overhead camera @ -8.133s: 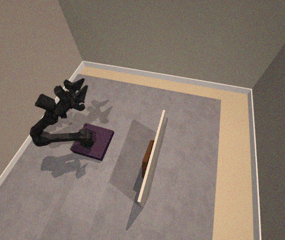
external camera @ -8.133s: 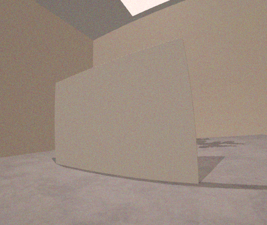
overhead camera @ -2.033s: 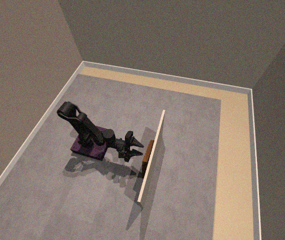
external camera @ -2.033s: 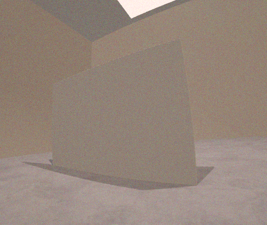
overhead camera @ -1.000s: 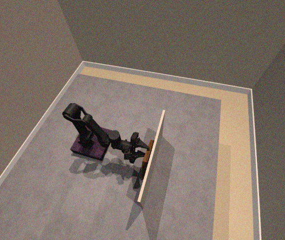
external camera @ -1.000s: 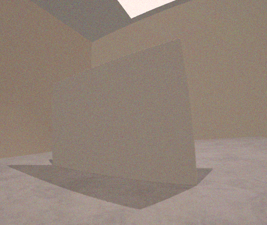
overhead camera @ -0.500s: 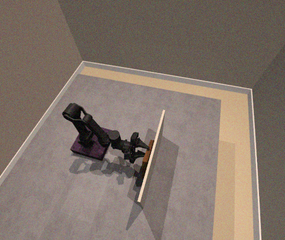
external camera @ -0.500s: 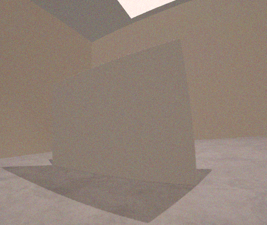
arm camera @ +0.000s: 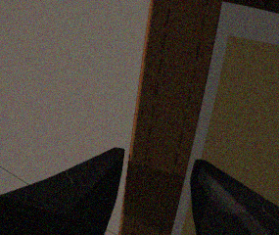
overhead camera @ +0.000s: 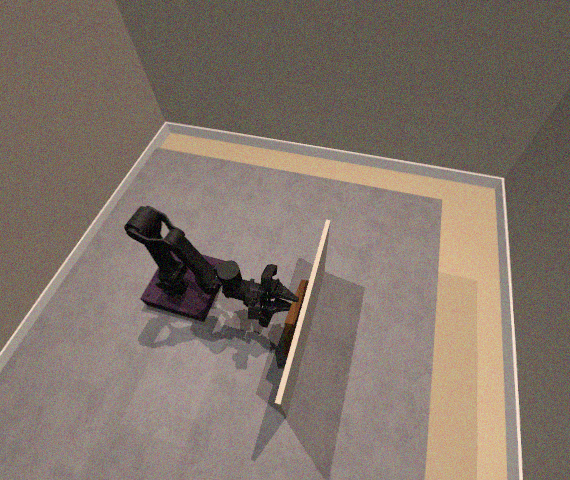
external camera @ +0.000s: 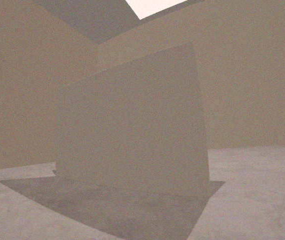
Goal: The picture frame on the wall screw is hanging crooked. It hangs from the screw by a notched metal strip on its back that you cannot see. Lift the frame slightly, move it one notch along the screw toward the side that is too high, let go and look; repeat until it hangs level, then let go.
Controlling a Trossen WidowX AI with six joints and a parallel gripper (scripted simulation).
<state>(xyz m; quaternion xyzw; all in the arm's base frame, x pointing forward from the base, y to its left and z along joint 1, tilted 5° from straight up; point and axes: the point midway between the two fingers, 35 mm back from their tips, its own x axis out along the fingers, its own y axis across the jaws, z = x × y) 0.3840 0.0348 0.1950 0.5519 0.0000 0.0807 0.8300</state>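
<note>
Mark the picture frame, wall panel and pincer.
picture frame [overhead camera: 292,316] [arm camera: 165,98]: top view, its wooden top edge; wrist view, its dark side bar
wall panel [overhead camera: 318,259] [external camera: 132,118] [arm camera: 61,88]: top, upper edge; exterior, back face; wrist, front face
pincer [overhead camera: 293,302] [arm camera: 160,154]: top and wrist, midway between fingertips

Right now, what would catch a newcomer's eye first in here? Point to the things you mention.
Probably the black robot arm [overhead camera: 187,253] on its dark purple base [overhead camera: 188,313], reaching toward a pale upright panel [overhead camera: 303,312] [external camera: 132,121]. Up close, two dark fingers flank the brown side of a picture frame [arm camera: 170,88], which hangs on the panel's arm-facing side.
</note>
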